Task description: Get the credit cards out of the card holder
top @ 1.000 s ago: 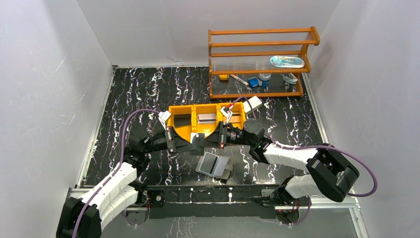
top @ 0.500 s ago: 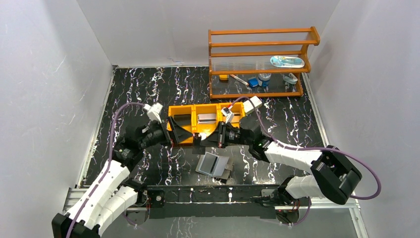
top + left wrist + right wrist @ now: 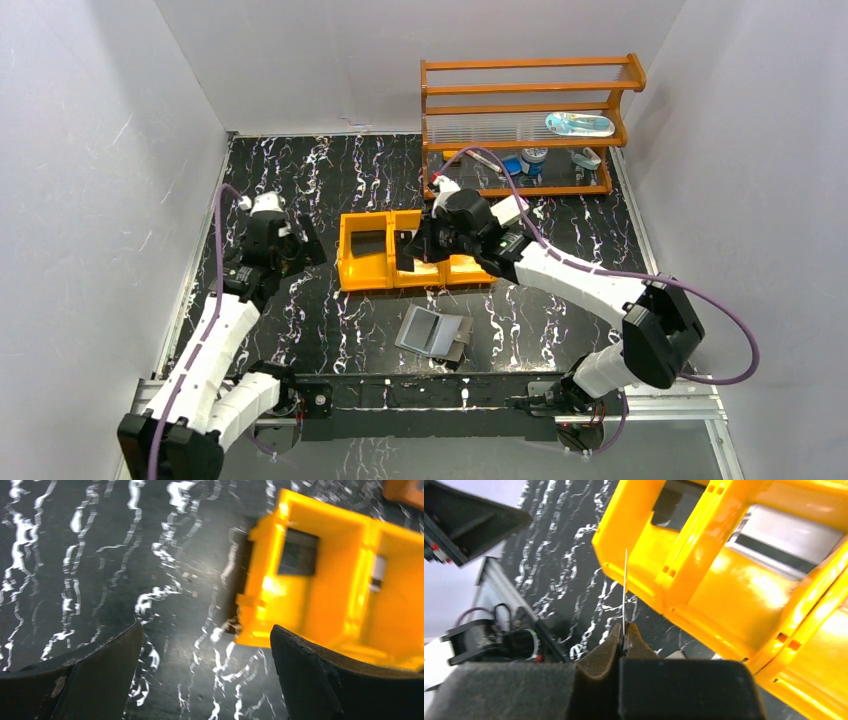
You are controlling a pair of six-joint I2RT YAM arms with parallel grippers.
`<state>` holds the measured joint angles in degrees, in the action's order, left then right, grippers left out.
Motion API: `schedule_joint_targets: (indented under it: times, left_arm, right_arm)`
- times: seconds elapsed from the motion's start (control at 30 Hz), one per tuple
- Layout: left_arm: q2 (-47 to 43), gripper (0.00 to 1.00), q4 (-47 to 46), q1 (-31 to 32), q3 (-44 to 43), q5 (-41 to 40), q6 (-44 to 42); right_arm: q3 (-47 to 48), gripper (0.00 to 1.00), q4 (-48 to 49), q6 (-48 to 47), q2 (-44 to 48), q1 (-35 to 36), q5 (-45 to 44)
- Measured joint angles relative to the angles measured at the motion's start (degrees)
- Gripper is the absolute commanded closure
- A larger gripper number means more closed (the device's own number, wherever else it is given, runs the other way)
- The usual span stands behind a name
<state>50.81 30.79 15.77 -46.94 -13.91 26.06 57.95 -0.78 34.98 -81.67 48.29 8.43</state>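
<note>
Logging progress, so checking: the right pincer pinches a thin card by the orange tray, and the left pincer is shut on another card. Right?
No: the left pincer is open and holds nothing, as the left wrist view shows. The right pincer does pinch a thin card by the orange tray.

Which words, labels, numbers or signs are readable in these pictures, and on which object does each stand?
No text is readable.
The card in the right gripper: only its thin edge shows.
The dark card in the orange tray: blurred, nothing legible.
The packages on the wooden shelf: too small to read.
</note>
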Motion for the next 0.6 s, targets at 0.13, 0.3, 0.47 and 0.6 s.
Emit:
schedule_joint_targets:
  times: [0.13, 0.3, 0.47, 0.6]
  left_arm:
    - [1.64, 0.02, -1.86, -13.46, 2.21, 4.87, -0.98]
    - [1.92, 0.02, -3.10, -22.47, 2.82, 9.09, -1.01]
    - [-0.96, 0.02, -4.24, -22.49, 3.08, 9.94, -1.62]
    - [-1.29, 0.02, -5.09, -22.93, 3.10, 10.60, -2.49]
  right_arm:
    - [6.69, 1.00, -5.49, -5.66, -3.54, 1.92, -5.01]
    - [14.97, 1.00, -7.41, -13.55, -8.83, 5.79, -11.04]
    - [19.19, 1.00, -1.62, -27.65, -16.72, 13.14, -22.12]
    - [29.40, 1.00, -3.98, -39.82, -26.84, 13.22, -23.34]
